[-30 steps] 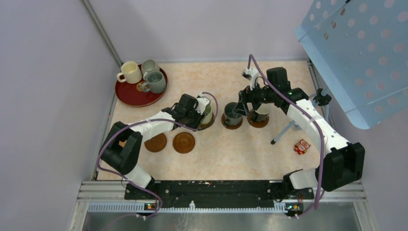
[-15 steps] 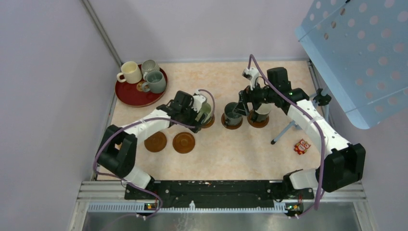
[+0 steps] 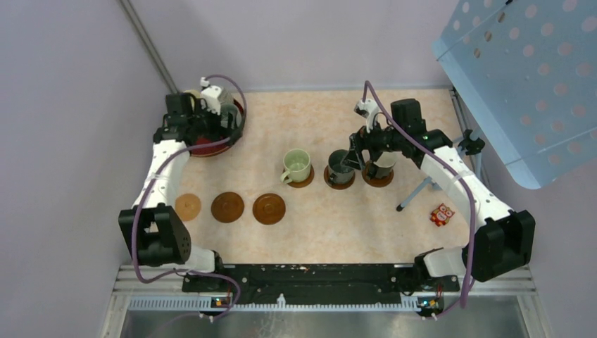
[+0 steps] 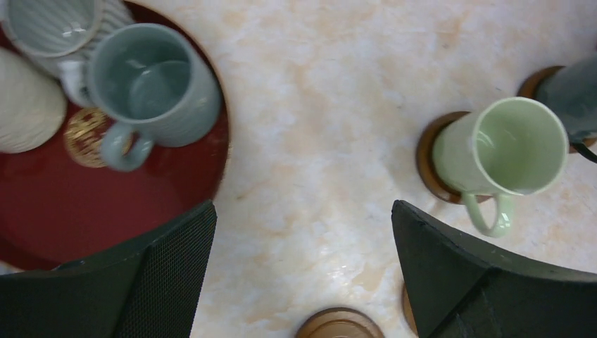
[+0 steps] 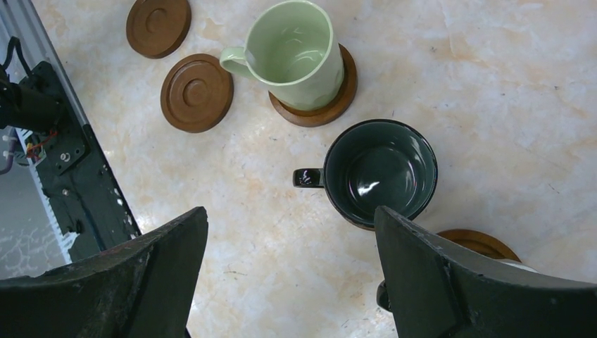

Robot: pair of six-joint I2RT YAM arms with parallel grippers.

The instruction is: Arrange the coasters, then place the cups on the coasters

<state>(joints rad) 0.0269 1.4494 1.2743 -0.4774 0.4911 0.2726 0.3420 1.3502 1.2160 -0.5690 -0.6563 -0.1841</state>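
Observation:
A pale green cup (image 3: 297,166) stands on a brown coaster (image 5: 331,105), with a dark green cup (image 3: 341,167) on a coaster to its right. A third cup (image 3: 384,165) sits on another coaster. My right gripper (image 3: 365,153) hangs open above these last two; in the right wrist view it (image 5: 292,274) holds nothing. Three bare coasters lie in a row: tan (image 3: 187,207), brown (image 3: 228,207), brown (image 3: 269,208). My left gripper (image 3: 211,116) is open over the dark red tray (image 3: 200,149). On the tray stand a grey-green cup (image 4: 151,84), a ribbed grey cup (image 4: 56,24) and a cream cup (image 4: 24,102).
A small red and white item (image 3: 442,214) lies at the right of the table. A thin stand leg (image 3: 419,190) rests beside the right arm. A blue perforated panel (image 3: 521,77) overhangs the back right corner. The wall runs close along the tray's left side.
My left gripper opened, let go of the pale green cup on its coaster and swung back left to the tray. The tan coaster now shows. The right arm has stayed put.

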